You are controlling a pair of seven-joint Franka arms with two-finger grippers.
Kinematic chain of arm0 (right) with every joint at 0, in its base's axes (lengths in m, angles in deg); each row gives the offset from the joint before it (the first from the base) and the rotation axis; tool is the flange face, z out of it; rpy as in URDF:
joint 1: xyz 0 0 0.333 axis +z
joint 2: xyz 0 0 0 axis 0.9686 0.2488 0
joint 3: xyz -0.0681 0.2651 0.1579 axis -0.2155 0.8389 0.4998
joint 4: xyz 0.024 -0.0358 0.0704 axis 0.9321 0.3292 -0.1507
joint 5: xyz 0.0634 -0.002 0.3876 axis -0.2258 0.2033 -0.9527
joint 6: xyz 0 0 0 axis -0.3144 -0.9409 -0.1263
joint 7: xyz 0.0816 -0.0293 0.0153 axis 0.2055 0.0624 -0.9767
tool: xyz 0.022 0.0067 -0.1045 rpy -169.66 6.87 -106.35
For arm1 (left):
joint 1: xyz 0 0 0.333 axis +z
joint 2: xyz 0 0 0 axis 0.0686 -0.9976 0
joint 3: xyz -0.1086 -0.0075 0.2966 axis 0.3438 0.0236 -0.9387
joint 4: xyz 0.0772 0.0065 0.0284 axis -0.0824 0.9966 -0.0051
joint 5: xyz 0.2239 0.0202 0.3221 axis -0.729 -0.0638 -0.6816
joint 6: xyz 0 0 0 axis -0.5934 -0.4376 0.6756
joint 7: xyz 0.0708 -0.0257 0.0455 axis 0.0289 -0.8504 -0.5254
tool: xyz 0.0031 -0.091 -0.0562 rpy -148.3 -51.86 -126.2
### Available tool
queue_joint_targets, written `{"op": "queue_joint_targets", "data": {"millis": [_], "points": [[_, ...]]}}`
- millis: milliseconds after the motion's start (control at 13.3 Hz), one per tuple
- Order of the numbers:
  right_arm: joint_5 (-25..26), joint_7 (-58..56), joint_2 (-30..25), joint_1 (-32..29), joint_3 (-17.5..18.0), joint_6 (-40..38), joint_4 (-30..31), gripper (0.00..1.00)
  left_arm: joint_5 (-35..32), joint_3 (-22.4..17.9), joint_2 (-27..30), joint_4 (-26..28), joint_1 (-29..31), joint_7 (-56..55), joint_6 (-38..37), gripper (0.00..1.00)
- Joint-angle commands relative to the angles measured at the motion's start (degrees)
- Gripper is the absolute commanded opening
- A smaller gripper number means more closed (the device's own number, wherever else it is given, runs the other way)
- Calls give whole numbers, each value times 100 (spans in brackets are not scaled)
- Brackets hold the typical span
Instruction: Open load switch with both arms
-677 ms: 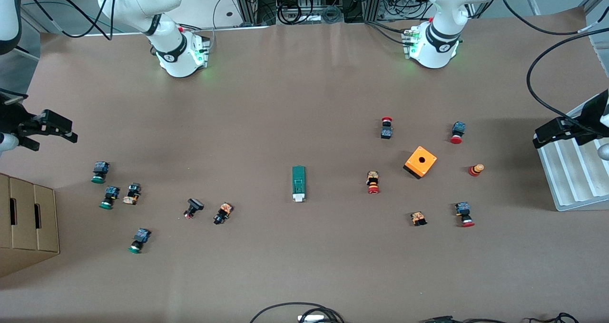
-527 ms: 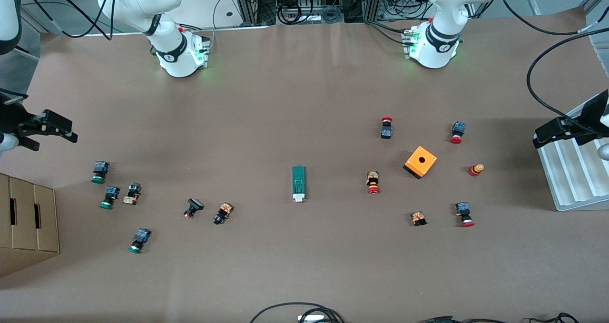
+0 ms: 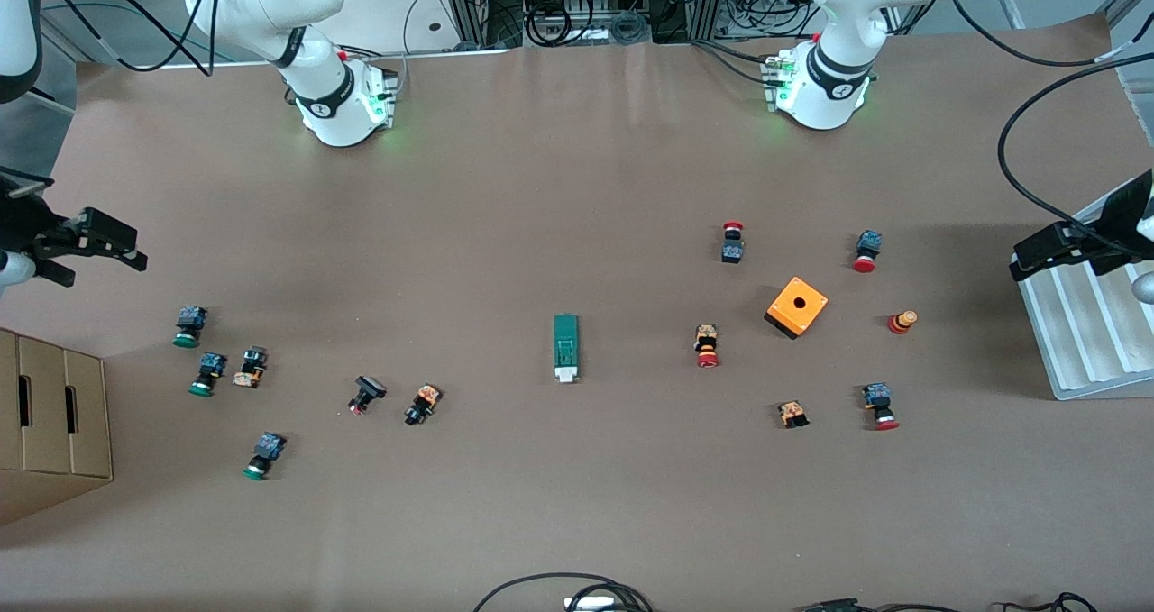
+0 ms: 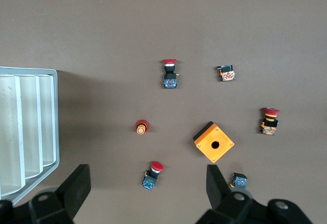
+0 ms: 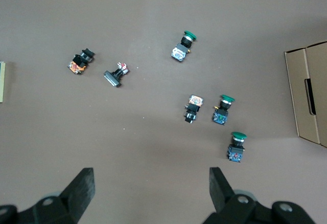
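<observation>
The load switch (image 3: 565, 348) is a narrow dark-green bar with a white tab at the end nearer the front camera. It lies flat in the middle of the table, untouched; only a sliver of it (image 5: 1, 82) shows in the right wrist view. My left gripper (image 3: 1028, 256) hangs open high over the left arm's end of the table, by the white tray. In its wrist view, a red-capped button on the table far below shows between the left gripper's (image 4: 147, 185) fingers. My right gripper (image 3: 104, 265) hangs open over the right arm's end, and in its wrist view the right gripper (image 5: 152, 185) has bare table beneath it.
An orange cube with a hole (image 3: 797, 306) and several red-capped buttons lie toward the left arm's end. Green-capped buttons (image 3: 189, 326) and other small parts lie toward the right arm's end. A white ribbed tray (image 3: 1082, 342) and a cardboard box (image 3: 50, 423) stand at the table's two ends.
</observation>
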Motion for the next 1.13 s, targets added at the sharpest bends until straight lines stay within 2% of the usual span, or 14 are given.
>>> {"op": "queue_joint_targets", "data": {"millis": [0, 828, 1054], "points": [[139, -23, -5, 96, -3, -26, 85, 100, -20, -3, 0, -67, -20, 66, -65, 100], [139, -32, 22, 61, -30, -17, 41, 100, 15, 32, -88, -155, -64, 48, -12, 100], [139, -23, 22, 61, -30, -8, 41, 100, 6, 435, -132, -164, -64, 30, -12, 100]]}}
